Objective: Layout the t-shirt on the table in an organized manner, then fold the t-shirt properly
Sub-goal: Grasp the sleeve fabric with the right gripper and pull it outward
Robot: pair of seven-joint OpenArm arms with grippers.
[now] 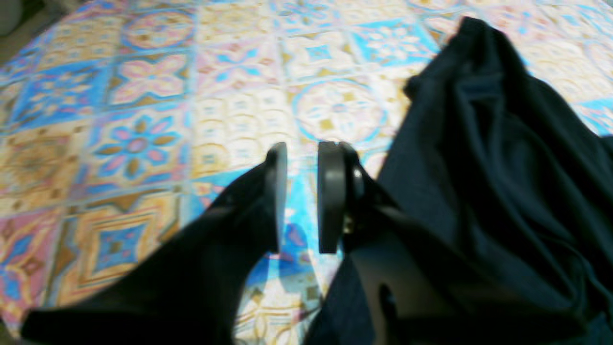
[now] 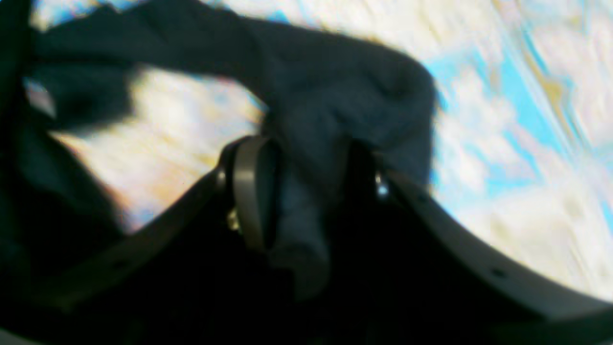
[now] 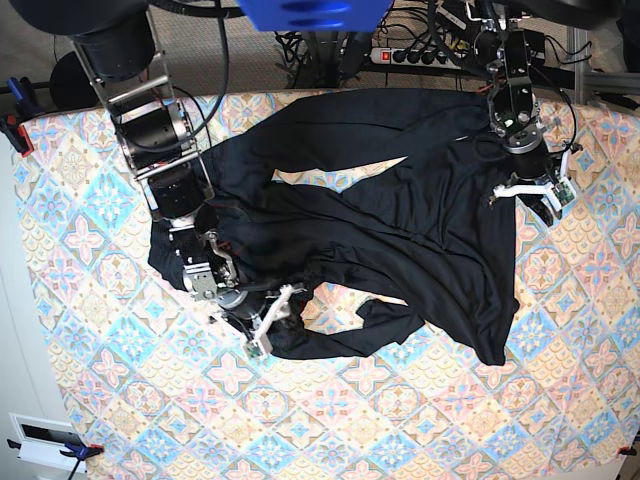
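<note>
base view shows the right gripper (image 3: 268,322) at the left, closing on a bunched fold of the black t-shirt (image 3: 400,200), which sprawls crumpled across the patterned table (image 3: 100,400). at the right, the left gripper (image 1: 301,196) hangs beside the shirt's edge, jaws slightly apart, holding nothing.

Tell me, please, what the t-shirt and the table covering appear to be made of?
The t-shirt looks like soft matte black knit fabric: it drapes and bunches in loose folds. The table seems covered by a thin printed cloth, flat and unglossy, though the tile pattern could equally be a printed vinyl sheet.
</note>
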